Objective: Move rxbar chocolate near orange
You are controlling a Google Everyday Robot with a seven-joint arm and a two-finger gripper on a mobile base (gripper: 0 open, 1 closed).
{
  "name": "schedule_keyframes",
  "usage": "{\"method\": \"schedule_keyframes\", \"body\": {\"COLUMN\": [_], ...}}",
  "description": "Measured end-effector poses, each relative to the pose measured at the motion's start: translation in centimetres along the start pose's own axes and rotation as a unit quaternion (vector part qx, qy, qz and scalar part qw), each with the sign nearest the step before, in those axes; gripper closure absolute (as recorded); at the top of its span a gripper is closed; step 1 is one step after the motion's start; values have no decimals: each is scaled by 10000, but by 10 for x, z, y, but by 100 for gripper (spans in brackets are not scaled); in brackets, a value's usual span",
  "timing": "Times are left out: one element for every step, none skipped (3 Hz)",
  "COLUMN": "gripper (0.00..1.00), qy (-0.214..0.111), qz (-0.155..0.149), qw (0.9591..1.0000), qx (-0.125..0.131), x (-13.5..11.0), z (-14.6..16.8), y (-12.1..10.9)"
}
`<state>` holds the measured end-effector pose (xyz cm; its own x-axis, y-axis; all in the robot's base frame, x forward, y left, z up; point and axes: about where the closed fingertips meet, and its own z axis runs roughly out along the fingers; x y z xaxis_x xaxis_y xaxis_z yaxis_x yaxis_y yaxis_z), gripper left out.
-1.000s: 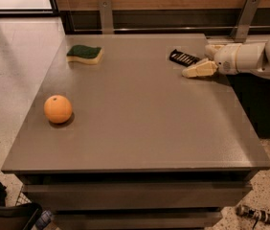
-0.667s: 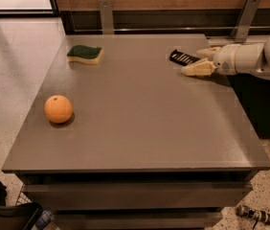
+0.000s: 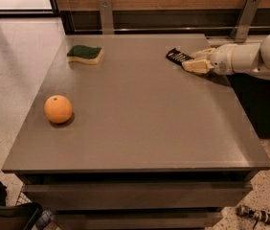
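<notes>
Pointing at the rxbar chocolate, the gripper has its fingers closed on it. Bar sticks out ahead of the fingertips, long axis roughly along them. Orange sits well beyond.

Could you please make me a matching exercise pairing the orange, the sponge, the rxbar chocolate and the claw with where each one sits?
Things:
1. orange
2. sponge
3. rxbar chocolate
4. claw

Places:
A. far left of the table
B. far right, just right of the bar
C. left side, nearer the camera
D. far side, right of centre

Pairs: 1-C, 2-A, 3-D, 4-B.
</notes>
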<state>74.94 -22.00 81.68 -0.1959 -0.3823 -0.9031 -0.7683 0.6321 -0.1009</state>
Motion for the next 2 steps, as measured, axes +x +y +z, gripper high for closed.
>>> {"method": "schedule_keyframes", "body": {"gripper": [100,100], "qy": [0,0], "qz": [1,1], "qw": [10000,10000], "qx": [-20,-20], "x": [0,-1], "z": [2,2], "y": [1,1]}}
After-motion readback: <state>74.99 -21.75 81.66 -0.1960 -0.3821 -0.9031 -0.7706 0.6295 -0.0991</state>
